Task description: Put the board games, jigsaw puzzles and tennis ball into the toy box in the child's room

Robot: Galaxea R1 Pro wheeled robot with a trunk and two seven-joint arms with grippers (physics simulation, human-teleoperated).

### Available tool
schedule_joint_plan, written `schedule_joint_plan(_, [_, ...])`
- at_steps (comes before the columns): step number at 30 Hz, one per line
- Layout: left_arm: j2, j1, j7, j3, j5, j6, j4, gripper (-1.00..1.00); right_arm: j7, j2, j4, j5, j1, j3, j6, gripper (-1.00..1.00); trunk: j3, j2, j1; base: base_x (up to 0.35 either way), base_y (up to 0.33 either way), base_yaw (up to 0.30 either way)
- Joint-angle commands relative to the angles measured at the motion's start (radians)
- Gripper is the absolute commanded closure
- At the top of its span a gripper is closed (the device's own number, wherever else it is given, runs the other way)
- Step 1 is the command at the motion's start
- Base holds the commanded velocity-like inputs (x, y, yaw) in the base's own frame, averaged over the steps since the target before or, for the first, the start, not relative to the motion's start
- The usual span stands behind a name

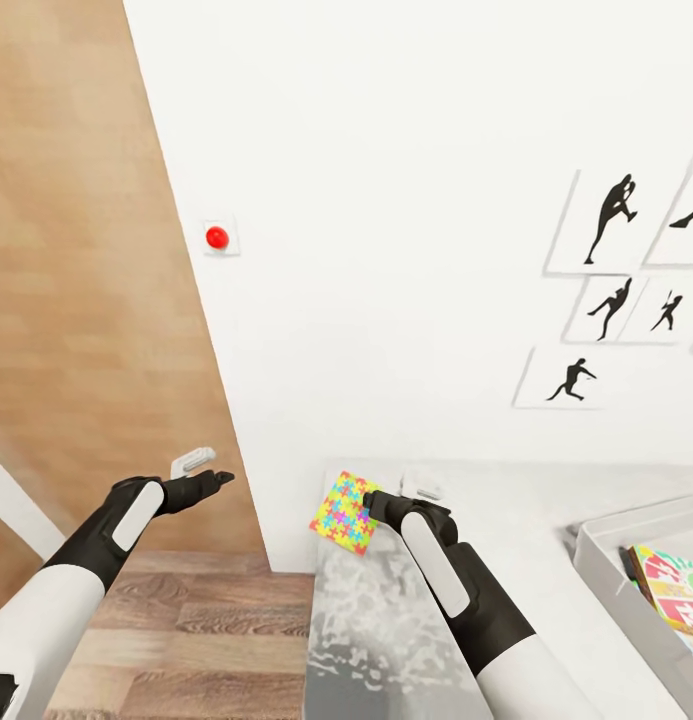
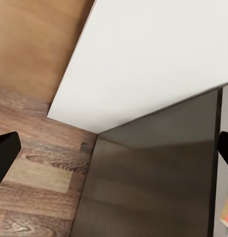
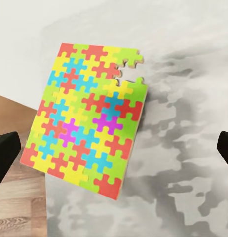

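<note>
One flat multicoloured jigsaw puzzle [image 3: 89, 121] lies straight ahead of my spread right end effector [image 3: 114, 148], overhanging the speckled grey counter [image 1: 386, 640] edge.

One multicoloured jigsaw puzzle [image 1: 345, 513] lies on one grey speckled table [image 1: 386, 640]. One grey toy box [image 1: 611, 560] holds one visible cartoon-covered game box [image 1: 676, 585]. Four full black silhouette pictures [image 1: 611, 222] hang on the wall, near one red button [image 1: 217, 237].
</note>
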Motion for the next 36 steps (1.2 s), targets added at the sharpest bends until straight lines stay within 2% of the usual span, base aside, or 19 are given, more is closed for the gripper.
schedule_joint_plan(1, [0.001, -0.001, -0.001, -0.003, 0.000, 0.003, -0.001, -1.00, -0.010, 0.000, -0.001, -0.009, -0.001, 0.001, 0.001, -1.00, -0.004, -0.002, 0.001, 0.000, 0.000, 0.000])
schedule_joint_plan(25, [-0.002, 0.000, -0.002, -0.006, 0.001, 0.003, -0.002, -1.00, -0.003, -0.006, -0.002, -0.010, -0.001, -0.008, 0.000, -1.00, -0.043, -0.002, 0.001, 0.000, 0.000, 0.000])
schedule_joint_plan(36, [-0.001, 0.000, -0.022, -0.007, 0.001, 0.003, -0.003, -1.00, -0.003, -0.008, -0.013, -0.010, 0.000, -0.006, -0.003, -1.00, -0.055, -0.002, 0.001, 0.000, 0.000, 0.000])
